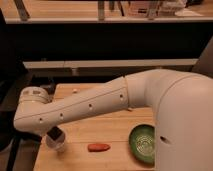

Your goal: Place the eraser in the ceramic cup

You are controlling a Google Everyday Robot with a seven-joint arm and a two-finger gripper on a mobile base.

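Observation:
The small white ceramic cup [57, 145] stands near the front left corner of the wooden table [115, 127]. My gripper [55, 134] shows only as a dark tip under the white arm's wrist, directly above the cup's rim. The rest of the gripper is hidden behind the arm. I cannot make out the eraser; it may be hidden at the gripper or inside the cup.
An orange-red elongated object [98, 147] lies on the table right of the cup. A green bowl [142, 144] sits at the front right, partly behind my arm. A small pale item [75, 91] lies at the table's back edge. Dark shelving runs behind.

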